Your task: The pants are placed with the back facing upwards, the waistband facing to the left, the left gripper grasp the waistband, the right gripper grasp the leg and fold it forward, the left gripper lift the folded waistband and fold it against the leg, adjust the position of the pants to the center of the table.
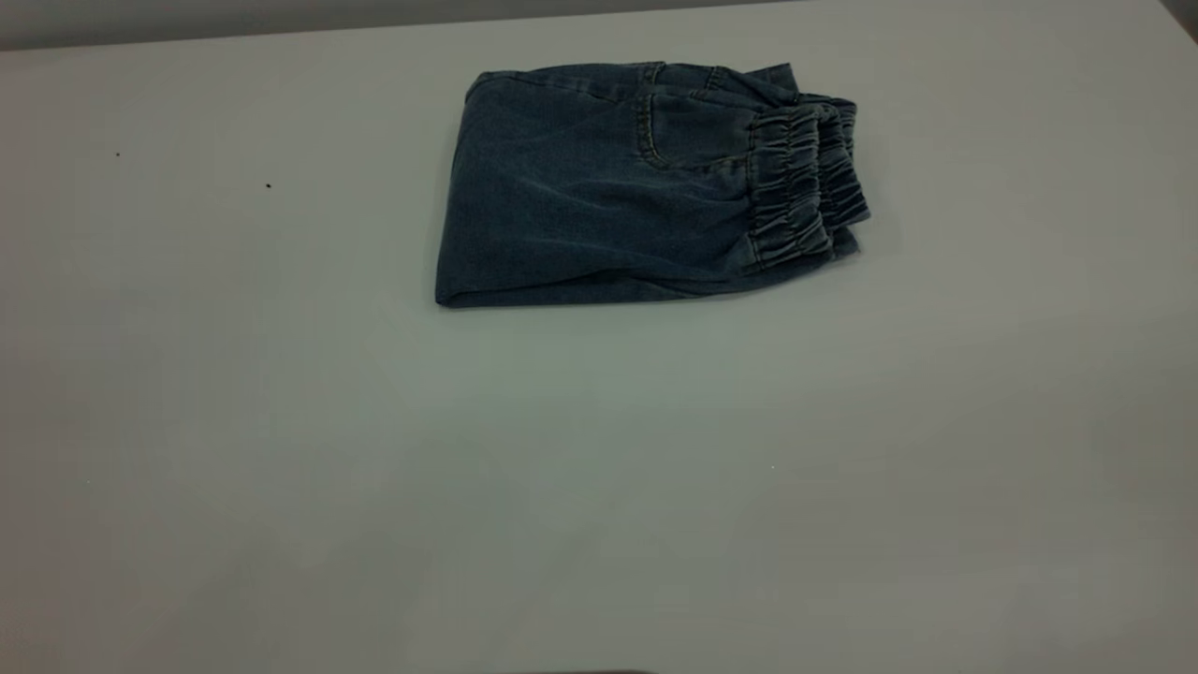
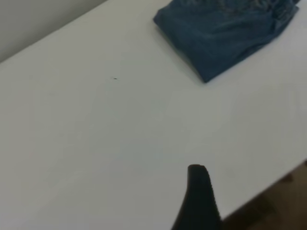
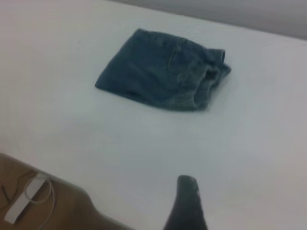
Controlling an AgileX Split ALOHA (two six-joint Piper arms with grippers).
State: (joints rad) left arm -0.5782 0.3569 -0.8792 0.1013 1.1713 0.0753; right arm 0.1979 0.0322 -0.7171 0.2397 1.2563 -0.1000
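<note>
The pants (image 1: 608, 187) lie folded into a compact blue denim packet on the far middle of the table (image 1: 599, 468). One stitched pocket faces up. The puckered waistband (image 1: 805, 183) lies doubled along the packet's right end. The leg is folded in underneath and hidden. Neither gripper shows in the exterior view. In the left wrist view a black tip of my left gripper (image 2: 197, 201) hangs near the table's edge, far from the pants (image 2: 225, 33). My right gripper (image 3: 187, 206) likewise shows only a dark tip, well short of the pants (image 3: 158, 72) and waistband (image 3: 206, 86). Neither holds anything.
Two small dark specks (image 1: 268, 185) mark the table at the left. The table's edge and brown floor (image 2: 283, 201) show in the left wrist view. A white strip with a thin cable (image 3: 26, 201) lies on the floor below the edge in the right wrist view.
</note>
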